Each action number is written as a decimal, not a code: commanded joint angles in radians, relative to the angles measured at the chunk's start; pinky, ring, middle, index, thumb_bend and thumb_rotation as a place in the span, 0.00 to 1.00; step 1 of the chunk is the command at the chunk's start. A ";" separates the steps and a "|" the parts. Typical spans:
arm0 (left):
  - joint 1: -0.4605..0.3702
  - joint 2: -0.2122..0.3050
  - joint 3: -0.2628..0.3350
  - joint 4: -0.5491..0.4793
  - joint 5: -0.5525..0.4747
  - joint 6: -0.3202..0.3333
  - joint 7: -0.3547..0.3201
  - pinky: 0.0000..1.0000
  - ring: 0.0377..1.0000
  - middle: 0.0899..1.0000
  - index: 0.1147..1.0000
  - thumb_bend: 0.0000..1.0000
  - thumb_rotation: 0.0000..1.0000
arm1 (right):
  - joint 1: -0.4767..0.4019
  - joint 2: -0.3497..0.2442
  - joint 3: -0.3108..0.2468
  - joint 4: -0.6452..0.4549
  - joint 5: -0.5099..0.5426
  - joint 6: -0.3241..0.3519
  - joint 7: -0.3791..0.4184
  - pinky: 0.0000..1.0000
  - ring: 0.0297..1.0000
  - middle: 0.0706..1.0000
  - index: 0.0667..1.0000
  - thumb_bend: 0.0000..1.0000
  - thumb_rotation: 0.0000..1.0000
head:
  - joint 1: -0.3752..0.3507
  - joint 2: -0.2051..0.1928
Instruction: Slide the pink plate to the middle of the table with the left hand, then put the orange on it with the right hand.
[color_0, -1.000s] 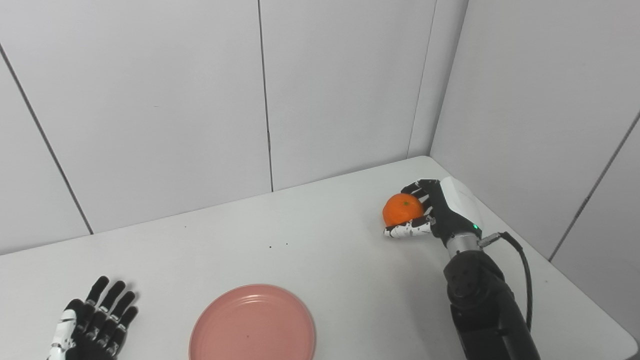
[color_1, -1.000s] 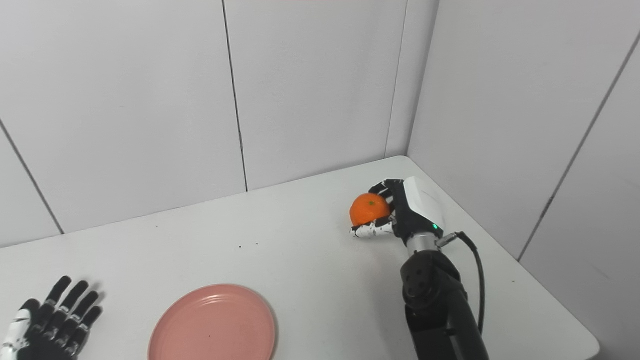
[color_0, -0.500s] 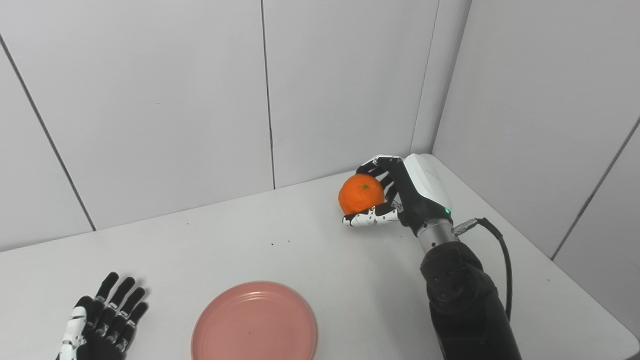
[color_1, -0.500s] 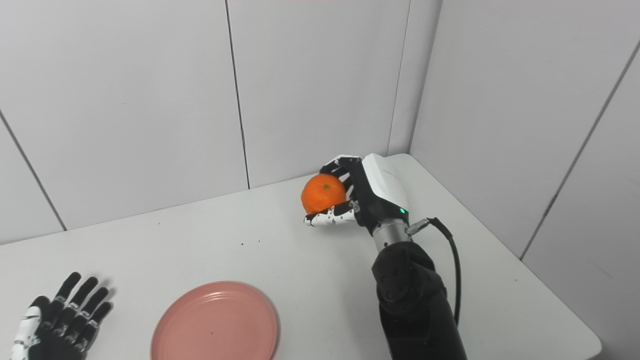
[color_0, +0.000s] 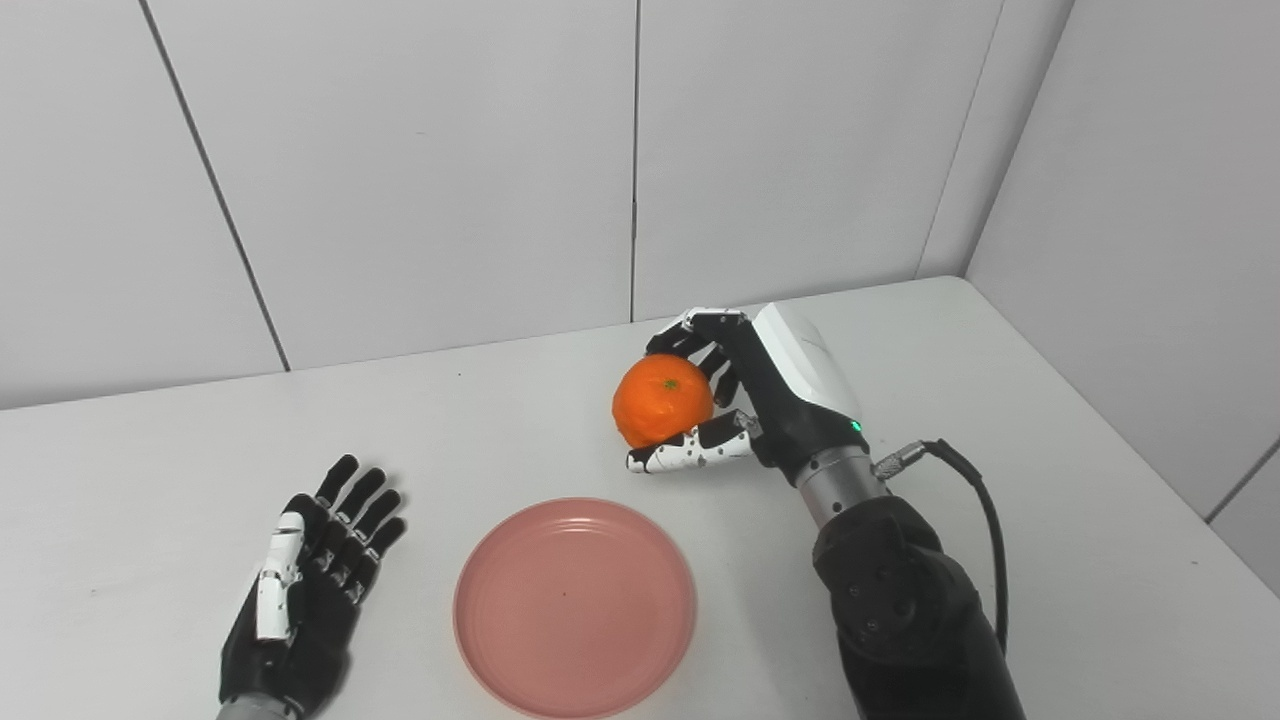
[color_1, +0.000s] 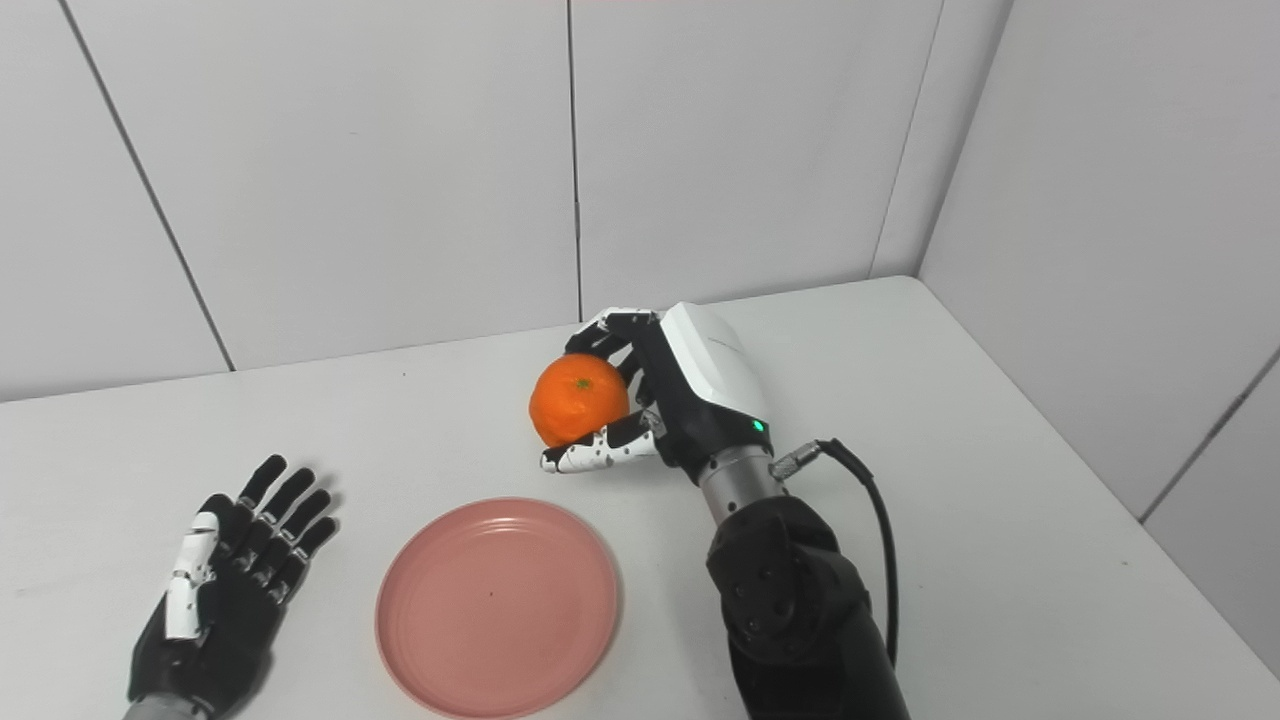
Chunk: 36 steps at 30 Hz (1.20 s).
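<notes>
A: So, orange (color_0: 662, 401)? Status?
B: Right hand (color_0: 760, 395) wrapped around it, apparently lifted, beyond the pink plate (color_0: 575, 606).
A: Left hand (color_0: 305, 580)?
B: Flat on table (color_0: 1050, 480), fingers spread, holding nothing, just beside the plate.

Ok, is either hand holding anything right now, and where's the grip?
The right hand holds the orange, fingers over its far side, thumb beneath. The left hand lies open, holding nothing.

The right hand (color_1: 690, 400) grips the orange (color_1: 579, 400), held above the table (color_1: 1000, 480), just behind the pink plate (color_1: 497, 606). The plate lies bare near the front edge. The left hand (color_1: 225, 580) rests flat on the table beside the plate, fingers apart, holding nothing.
</notes>
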 joint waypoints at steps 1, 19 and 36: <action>0.021 -0.014 -0.013 0.001 0.026 0.024 0.028 0.93 0.92 0.92 0.91 0.35 1.00 | -0.024 0.016 0.019 -0.026 0.014 -0.031 -0.025 0.31 0.38 0.44 0.45 0.52 0.13 | 0.022 0.005; 0.016 -0.069 -0.055 -0.037 0.083 0.048 0.097 0.90 0.90 0.91 0.89 0.36 1.00 | 0.049 0.025 0.150 0.041 0.052 -0.054 -0.041 0.31 0.37 0.43 0.45 0.52 0.13 | 0.190 0.047; 0.014 -0.089 -0.066 -0.054 0.111 0.067 0.119 0.90 0.90 0.91 0.89 0.36 1.00 | 0.095 0.020 0.193 0.178 0.099 -0.072 -0.097 0.32 0.38 0.44 0.45 0.52 0.13 | 0.234 0.062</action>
